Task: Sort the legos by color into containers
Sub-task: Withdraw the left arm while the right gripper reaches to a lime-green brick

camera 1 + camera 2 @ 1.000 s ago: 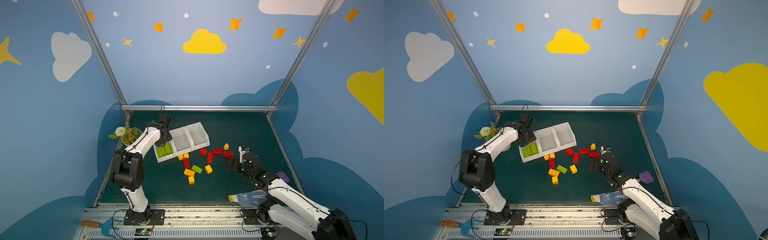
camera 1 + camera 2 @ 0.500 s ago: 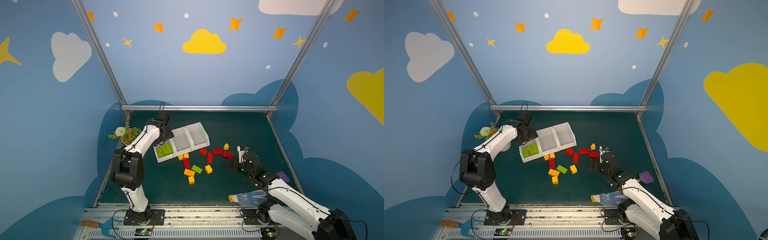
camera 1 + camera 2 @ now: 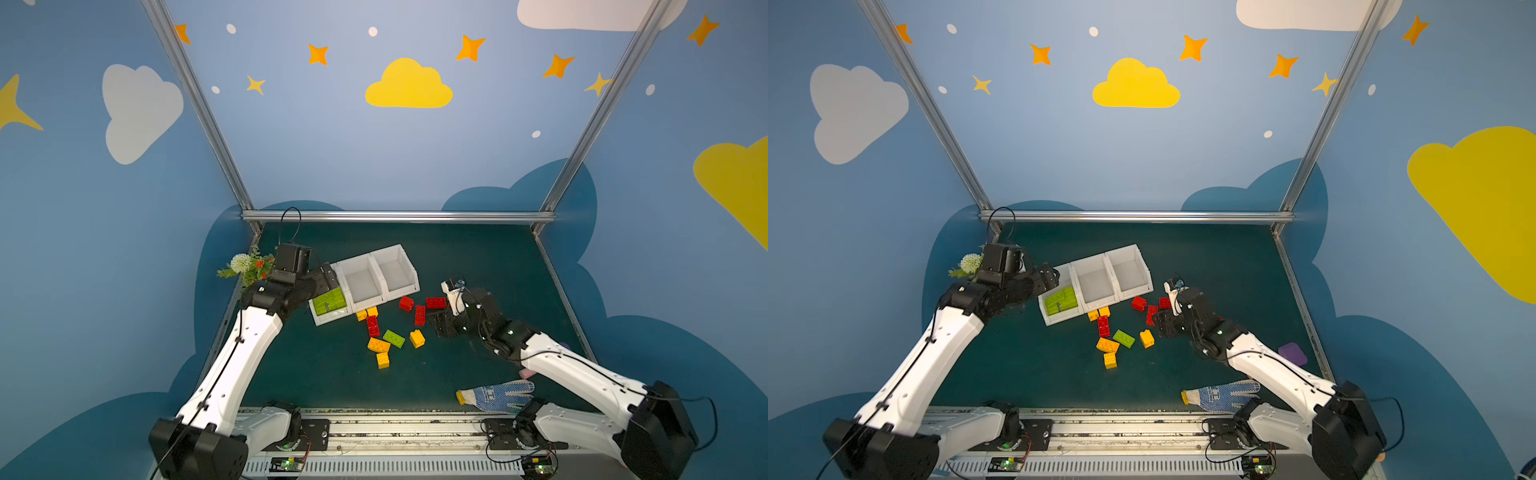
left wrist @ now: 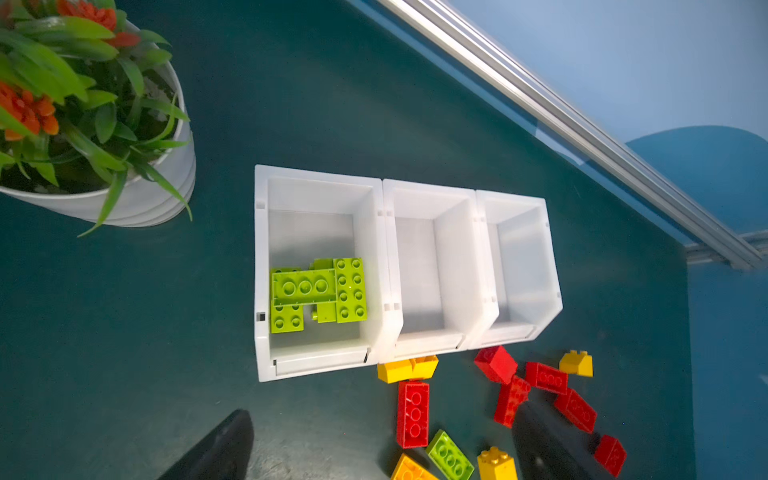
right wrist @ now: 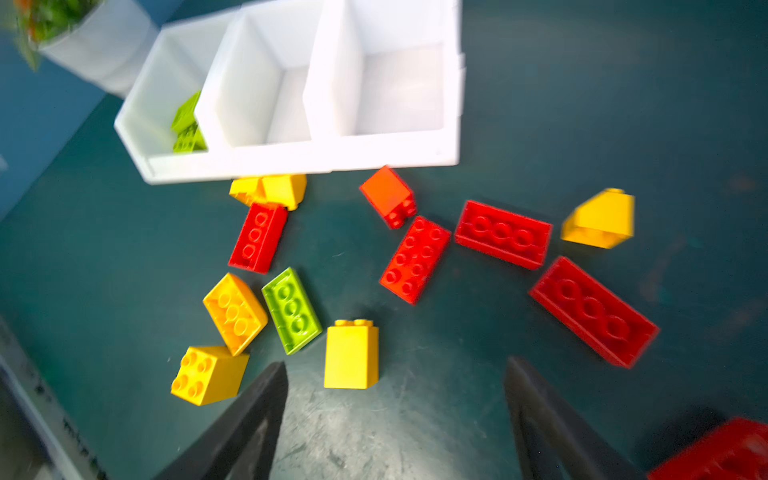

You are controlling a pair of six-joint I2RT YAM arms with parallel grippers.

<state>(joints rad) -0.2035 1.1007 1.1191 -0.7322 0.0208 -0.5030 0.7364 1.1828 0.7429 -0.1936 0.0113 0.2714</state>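
Shows the green bricks (image 4: 318,291) grouped in the end one of the white bins (image 4: 382,195), next to the flower pot (image 4: 158,199), seemingly claiming it for green. Shows the other two bare, likely meant for the red bricks (image 5: 415,259) and yellow bricks (image 5: 351,355) strewn on the mat (image 5: 540,104) just in front, beside one stray green brick (image 5: 291,309). Holds the left gripper (image 3: 327,277) near that end, jaws spread wide with nothing between. Poises the right gripper (image 5: 395,370), likewise spread and empty, low among the loose bricks, apparently lining up a pick.

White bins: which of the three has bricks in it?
The end bin nearest the flower pot: it holds lime green bricks, while the other two stand empty.
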